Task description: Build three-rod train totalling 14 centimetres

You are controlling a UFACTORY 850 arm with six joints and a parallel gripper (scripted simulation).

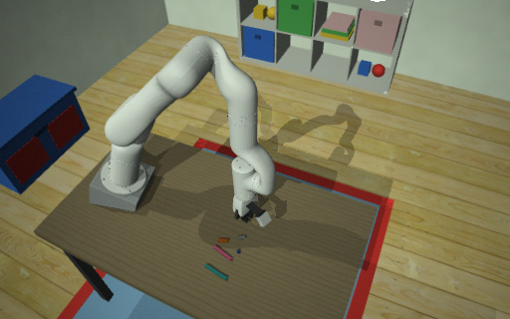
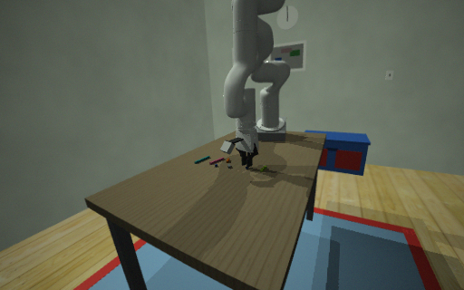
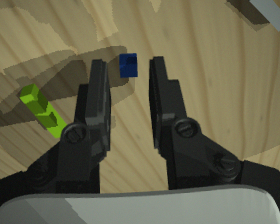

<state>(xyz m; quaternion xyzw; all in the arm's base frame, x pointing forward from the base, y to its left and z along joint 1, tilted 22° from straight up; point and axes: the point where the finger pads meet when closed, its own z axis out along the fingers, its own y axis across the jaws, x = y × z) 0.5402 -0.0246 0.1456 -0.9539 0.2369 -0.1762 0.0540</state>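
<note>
My gripper [image 3: 128, 77] hangs low over the table, also seen in the top view [image 1: 243, 215] and the exterior view [image 2: 247, 164]. Its fingers stand partly apart with nothing held. In the wrist view a small blue rod [image 3: 128, 64] lies on the table in the gap by the fingertips, touching neither finger. A lime rod [image 3: 42, 111] lies to its left, but to the right in the exterior view [image 2: 264, 169]. In the top view grey [image 1: 241, 236], orange [image 1: 223, 240], pink [image 1: 222, 252], blue [image 1: 239, 251] and turquoise [image 1: 216, 271] rods lie in front of the gripper.
The arm's base [image 1: 122, 186] stands on the table's left end. The table's front edge runs close below the turquoise rod. A blue cabinet [image 1: 24, 130] stands on the floor to the left, a shelf [image 1: 321, 35] at the back.
</note>
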